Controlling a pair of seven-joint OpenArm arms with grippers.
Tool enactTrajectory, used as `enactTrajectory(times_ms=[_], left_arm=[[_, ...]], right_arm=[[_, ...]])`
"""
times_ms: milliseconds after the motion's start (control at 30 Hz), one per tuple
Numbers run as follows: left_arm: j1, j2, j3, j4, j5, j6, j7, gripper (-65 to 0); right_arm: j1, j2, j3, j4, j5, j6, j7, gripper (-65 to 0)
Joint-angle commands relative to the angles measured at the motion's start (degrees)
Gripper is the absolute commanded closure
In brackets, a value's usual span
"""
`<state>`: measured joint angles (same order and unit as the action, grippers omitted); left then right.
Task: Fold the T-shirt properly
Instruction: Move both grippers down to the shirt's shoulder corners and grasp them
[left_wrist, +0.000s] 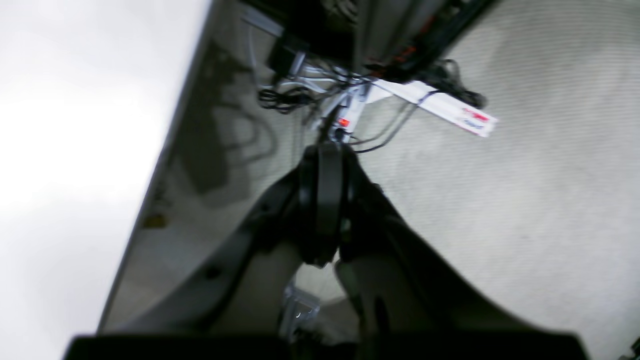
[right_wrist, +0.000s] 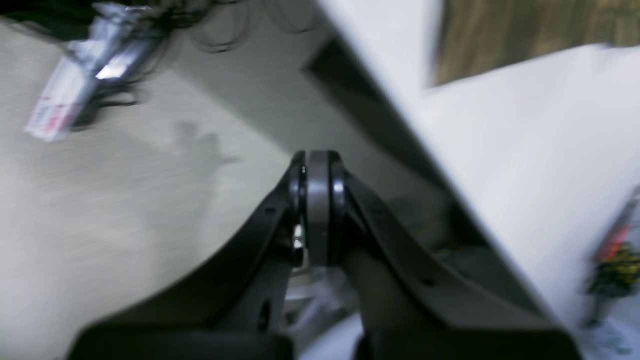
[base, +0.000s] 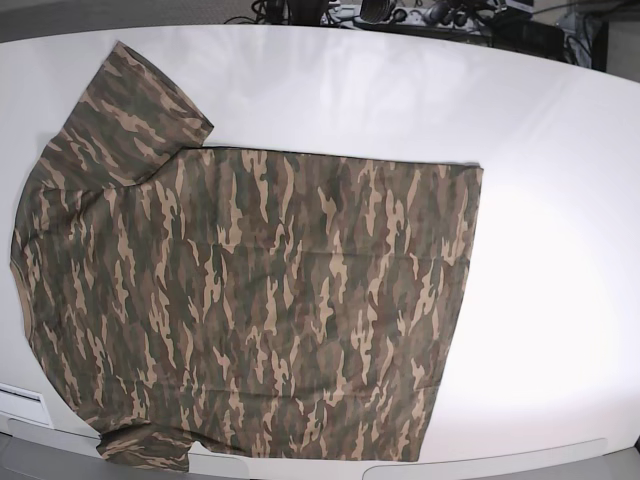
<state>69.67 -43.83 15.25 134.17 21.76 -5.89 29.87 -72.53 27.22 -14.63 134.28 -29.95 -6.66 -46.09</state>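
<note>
Cloth like the T-shirt (base: 250, 300) is soft and floppy; grab its sleeve at upper left. Left gripper (left_wrist: 327, 200) and right gripper (right_wrist: 317, 210) are clenched, holding nothing.

Base view straight down over table (base: 560, 200), both wrist views blurred, aimed off-table at floor

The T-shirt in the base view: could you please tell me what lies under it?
The T-shirt lies spread flat on the white table, which shows bare around it. Whatever the cloth covers cannot be seen.
</note>
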Motion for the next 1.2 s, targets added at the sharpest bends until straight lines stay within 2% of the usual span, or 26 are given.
enactTrajectory(times_ms=[0,67,167,300,400,533,633,733,867,900,967,1033,1067,1167], left_arm=[[0.72,-0.55,-0.09,0.83,1.03,1.99,-1.92,0.0],[-0.42,-1.33,-0.61,0.83,2.03,3.91,-4.72,0.0],[-4.44,-1.86,-2.51,0.83,2.16,4.2,-5.68,0.0],[-10.23,-3.08,-7.34,0.83,0.0,2.36,-6.16,0.0],[-14.73,-5.27,-10.99,0.83,-2.69,0.09,-9.14,0.0],[-21.31,-10.23,-12.33,-2.6,-3.1,-5.09,-12.41,0.0],[-27.1,-15.26,-12.31,-9.77,-1.66,-9.73,-17.77,0.0],[-33.64,-18.99,-12.31,-17.57,-1.22,-16.41,-27.39,0.0],[-41.64,-21.49,-12.26,-26.84,-1.22,-25.57,-43.39,0.0],[-43.28,-21.86,-12.26,-28.55,-1.22,-27.47,-47.1,-1.9],[-45.79,-22.05,-12.24,-30.97,-1.2,-30.49,-52.63,-16.3],[-47.84,-22.05,-11.13,-32.09,-1.25,-31.04,-54.07,-32.8],[-49.03,-22.05,-9.81,-32.33,-1.25,-31.01,-53.81,-37.8],[-53.44,-22.03,-2.86,-32.72,-1.16,-29.09,-51.63,-39.0]], right_arm=[[-0.63,0.55,0.17,0.72,-2.4,-1.25,0.55,0.0],[0.5,0.57,0.17,0.72,-6.14,-2.62,1.99,0.0],[4.09,0.57,0.17,0.72,-8.63,-3.02,2.89,0.0],[9.49,0.59,0.17,0.72,-8.68,-2.99,3.04,0.0],[13.53,0.59,0.17,0.72,-8.63,-2.99,4.35,0.0],[18.51,0.59,0.17,0.72,-7.15,-2.93,5.16,0.0],[20.22,0.57,0.15,0.72,-5.49,-1.81,5.62,0.0],[20.33,0.57,0.15,0.72,-4.31,-1.68,6.43,0.0],[20.28,0.57,0.15,0.72,-4.33,-1.68,6.38,0.0],[20.31,0.57,0.15,0.72,-4.33,-1.68,6.4,0.0],[20.33,0.55,0.15,0.72,-4.33,-1.68,6.4,0.0],[20.33,0.55,0.15,0.72,-4.33,-1.68,6.4,0.0],[20.31,0.55,0.15,0.72,-4.33,-1.68,6.4,0.0],[20.15,0.55,0.15,0.72,-4.33,-1.68,6.43,0.0]])
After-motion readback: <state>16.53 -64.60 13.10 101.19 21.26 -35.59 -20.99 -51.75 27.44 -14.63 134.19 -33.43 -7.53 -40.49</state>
